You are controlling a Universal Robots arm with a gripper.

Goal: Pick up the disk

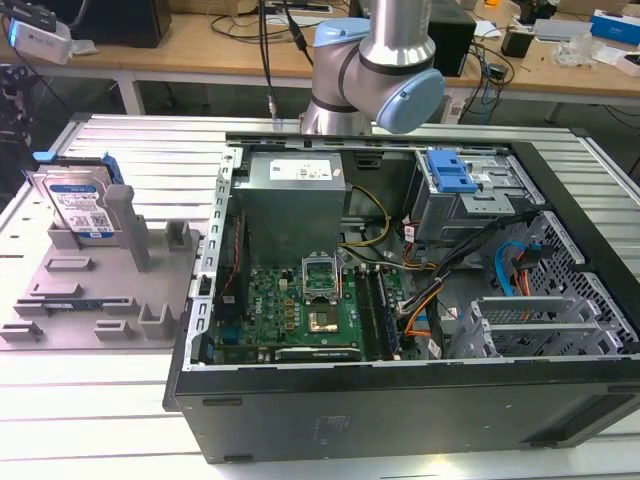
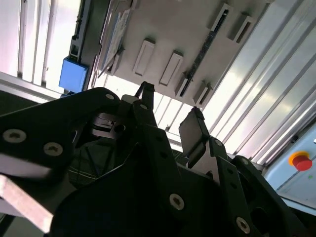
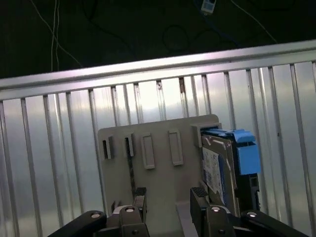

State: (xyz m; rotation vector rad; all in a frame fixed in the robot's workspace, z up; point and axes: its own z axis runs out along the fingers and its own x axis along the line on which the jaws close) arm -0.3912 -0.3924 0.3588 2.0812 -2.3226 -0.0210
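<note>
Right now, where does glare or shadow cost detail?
Second wrist view: the ribbed aluminium table blows out white, and the black tool is backlit to near silhouette. First wrist view: the table slats glare mildly. Exterior view: evenly lit, no harsh shadows.

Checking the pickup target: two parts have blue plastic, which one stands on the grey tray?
The disk, standing on edge on the grey tray, outside the computer case. The other, the drive bay, sits inside the case.

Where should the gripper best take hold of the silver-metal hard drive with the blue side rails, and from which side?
Probably the free upper edge of the disk, pinched across its two flat faces, coming from above: it stands on edge in the grey plastic fixture tray, with its lower part seated there.
</note>
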